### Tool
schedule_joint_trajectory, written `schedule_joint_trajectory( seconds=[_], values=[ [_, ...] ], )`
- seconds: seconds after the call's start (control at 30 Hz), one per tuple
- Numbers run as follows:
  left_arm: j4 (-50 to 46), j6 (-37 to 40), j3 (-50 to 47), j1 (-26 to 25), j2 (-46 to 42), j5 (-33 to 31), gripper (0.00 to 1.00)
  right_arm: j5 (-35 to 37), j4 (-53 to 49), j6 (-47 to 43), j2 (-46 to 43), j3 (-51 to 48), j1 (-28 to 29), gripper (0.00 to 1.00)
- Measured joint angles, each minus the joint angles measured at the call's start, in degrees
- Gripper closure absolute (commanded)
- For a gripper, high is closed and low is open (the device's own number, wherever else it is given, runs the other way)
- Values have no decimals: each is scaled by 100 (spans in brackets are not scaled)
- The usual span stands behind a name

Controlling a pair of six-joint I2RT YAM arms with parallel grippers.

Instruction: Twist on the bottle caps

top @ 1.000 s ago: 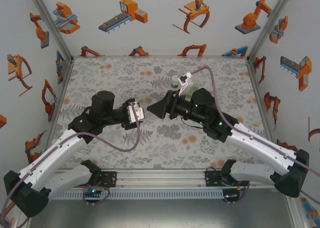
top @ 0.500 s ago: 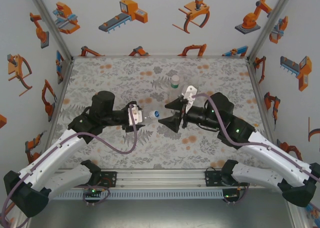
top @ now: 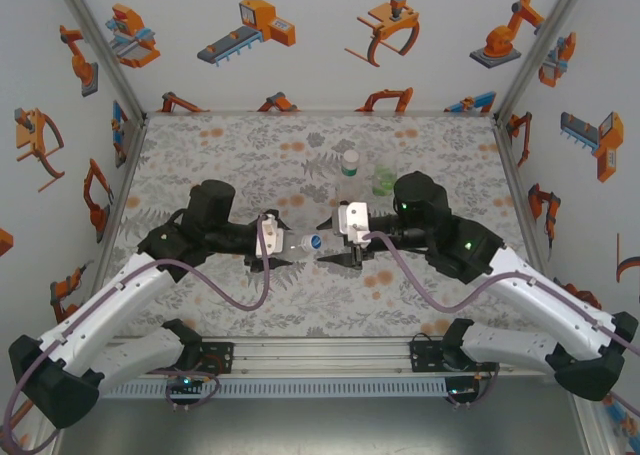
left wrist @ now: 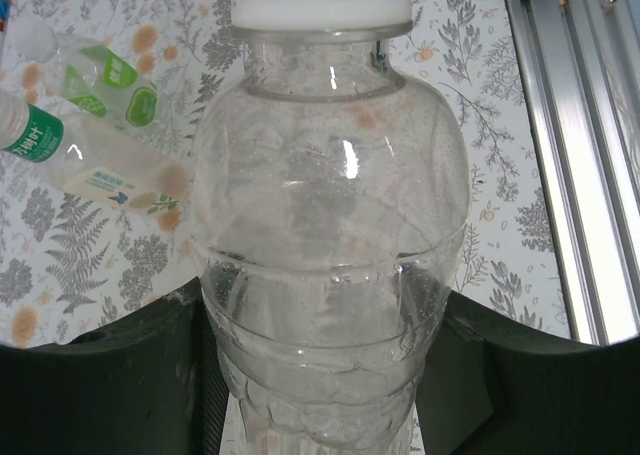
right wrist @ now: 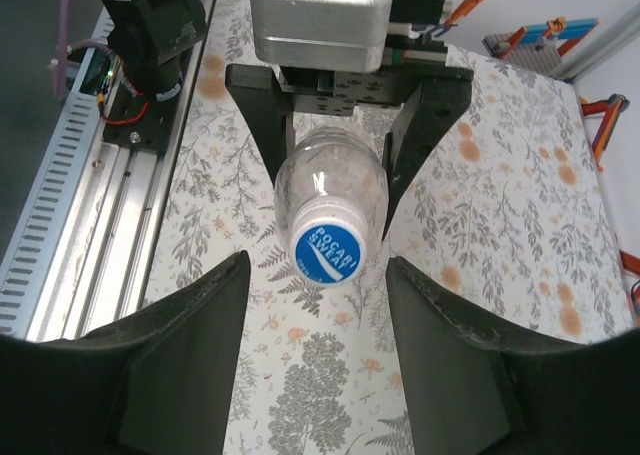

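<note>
My left gripper [top: 285, 243] is shut on a colourless bottle [top: 297, 243] and holds it level above the table's middle, neck pointing right. In the left wrist view the bottle's body [left wrist: 330, 235] sits between the fingers [left wrist: 100, 375], and the cap's white rim [left wrist: 320, 5] is at the top. Seen from the right wrist, the blue-topped cap [right wrist: 329, 253] sits on the neck and faces the camera. My right gripper [right wrist: 318, 275] is open, one finger on each side of the cap with a gap to each. From above, the right gripper [top: 330, 252] is just right of the cap [top: 313, 242].
Two more bottles stand at the back middle: a colourless one with a white cap [top: 349, 167] and a green-tinted one [top: 384, 180]. They also show at the upper left of the left wrist view [left wrist: 105, 75]. The aluminium rail [top: 320, 353] runs along the near edge.
My right arm has swung away from the back bottles, come forward and turned to face the held bottle's cap, with its jaws narrowing. The left arm has kept its grip and shifted slightly toward the near edge.
</note>
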Motion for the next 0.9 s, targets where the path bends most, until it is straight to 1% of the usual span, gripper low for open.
schedule_joint_trajectory(
  seconds=[0.13, 0.37, 0.5, 0.73, 0.8, 0.9],
  values=[
    [-90, 26, 57, -26, 63, 17, 100, -83, -2, -81, 151, 33, 28, 54],
    [-136, 31, 63, -68, 63, 28, 100, -68, 4, -142, 229, 48, 66, 60],
    [-138, 44, 63, -68, 63, 31, 100, -24, 2, -162, 229, 48, 70, 65],
    [-142, 48, 63, -68, 70, -17, 100, 98, 7, -146, 227, 48, 94, 82],
    [-129, 46, 63, -68, 68, -79, 100, 212, 50, -11, 227, 35, 107, 87],
    [-90, 39, 63, -68, 61, -297, 100, 448, 330, 420, 164, -157, 107, 94]
  ],
)
